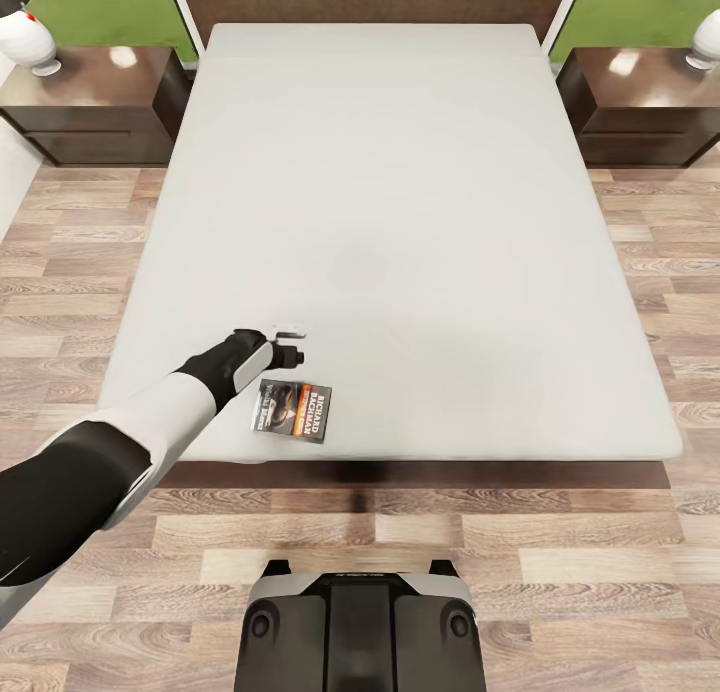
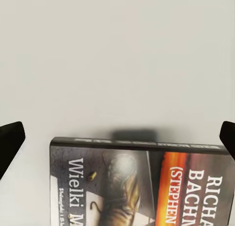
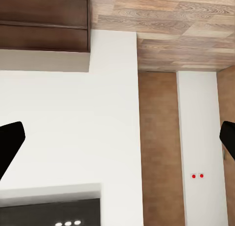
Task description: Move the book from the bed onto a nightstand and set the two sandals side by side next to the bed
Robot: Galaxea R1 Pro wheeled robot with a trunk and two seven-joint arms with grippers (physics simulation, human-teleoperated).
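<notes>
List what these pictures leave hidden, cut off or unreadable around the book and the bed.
- Book: in the left wrist view its cover runs off the picture's edge, so the title is cut short.
- Left gripper: in the head view, too small to judge its opening.
- Nightstands: head view's edges crop both; lamps partly cut off.
- Bed: the mattress hides most of the frame.

The bed (image 1: 400,222) lies bare beyond the book (image 1: 293,410); nothing blocks a pincer there. A lamp (image 1: 30,37) stands on the left nightstand (image 1: 90,97).

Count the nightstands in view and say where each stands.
2: one nightstand left of the bed by its headboard, the other nightstand right of it.
</notes>
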